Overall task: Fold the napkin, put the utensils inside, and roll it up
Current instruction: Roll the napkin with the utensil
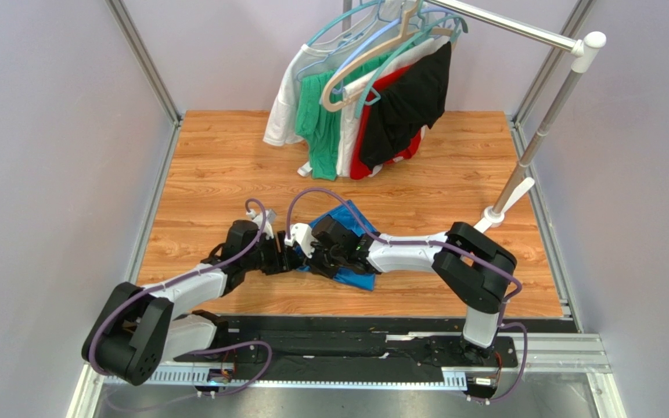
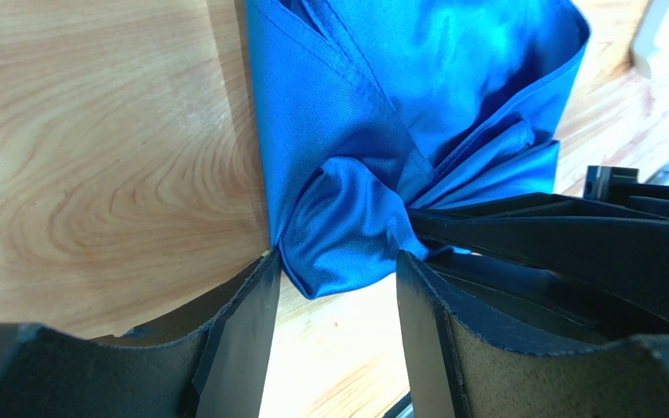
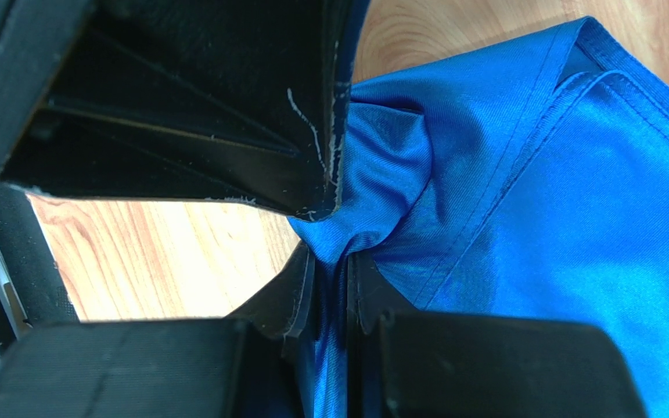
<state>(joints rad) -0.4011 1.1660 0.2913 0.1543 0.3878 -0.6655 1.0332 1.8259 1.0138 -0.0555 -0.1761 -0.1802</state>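
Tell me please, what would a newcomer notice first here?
A bright blue napkin lies bunched in the middle of the wooden table. The right gripper pinches a fold of it; the left gripper stands open around a bunched end. Behind, colourful garments hang on a rack.

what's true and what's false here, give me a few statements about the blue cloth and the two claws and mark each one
1. The right claw is shut on the napkin. True.
2. The left claw is clamped tight on the cloth. False: its jaws stand apart, with a bunched corner of the cloth between them.
3. The napkin lies spread out flat on the table. False: it is bunched and folded over itself.
4. The garments hang from a rail at the far side of the table. True.
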